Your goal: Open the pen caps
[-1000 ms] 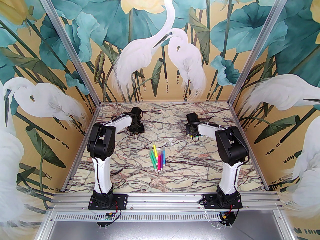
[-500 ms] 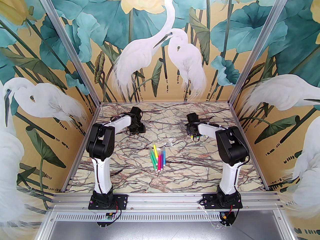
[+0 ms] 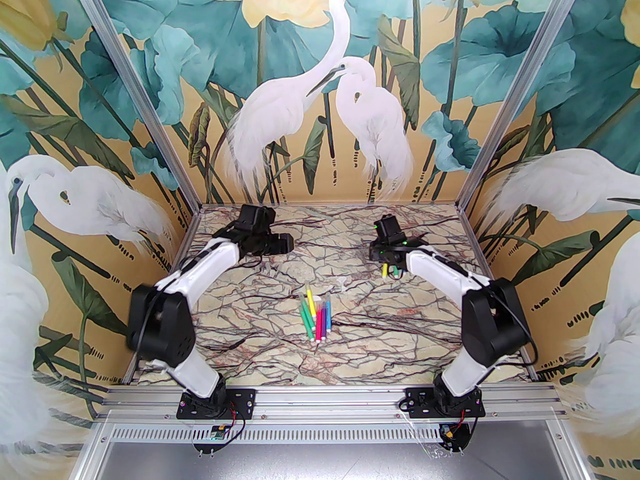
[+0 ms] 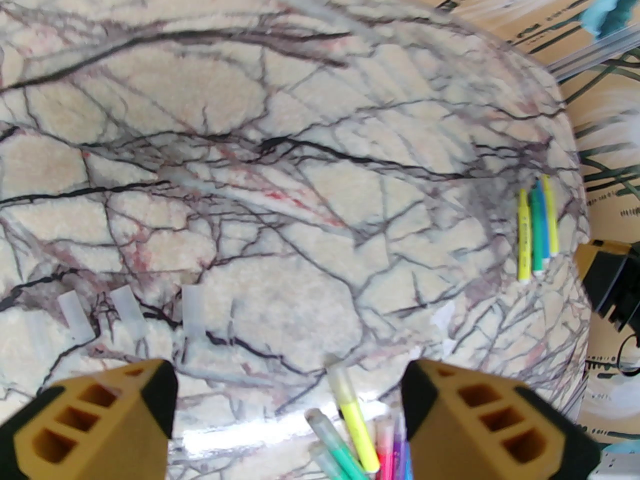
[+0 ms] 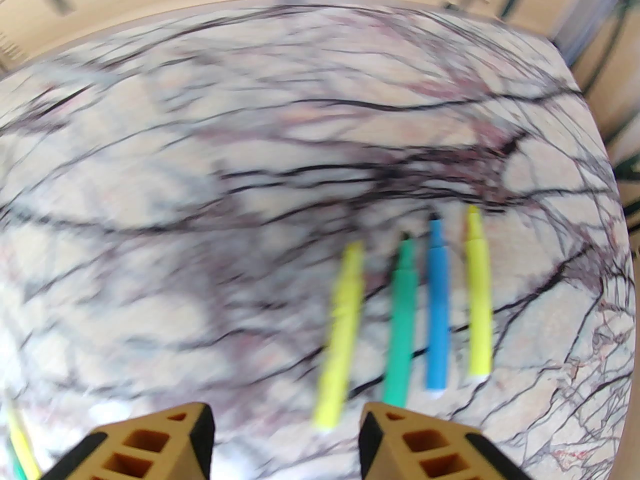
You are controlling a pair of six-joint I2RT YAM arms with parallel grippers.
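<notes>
Marble-patterned bench (image 3: 250,348) carried four uncapped pens (image 5: 405,318) on the right side and loose pen caps (image 4: 192,310) near the left arm. A capped cluster (image 3: 316,318) at centre awaited opening. Both arms' jaws were released and empty.

The left arm (image 3: 210,263) and right arm (image 3: 435,268) had white shells and black joint housings, each on a black screwed plate (image 3: 242,399) at the bench's (image 3: 280,338) near edge. Thin black cables (image 3: 520,328) ran along them; the jaws were ochre, cell-hollowed, black-faced.
</notes>
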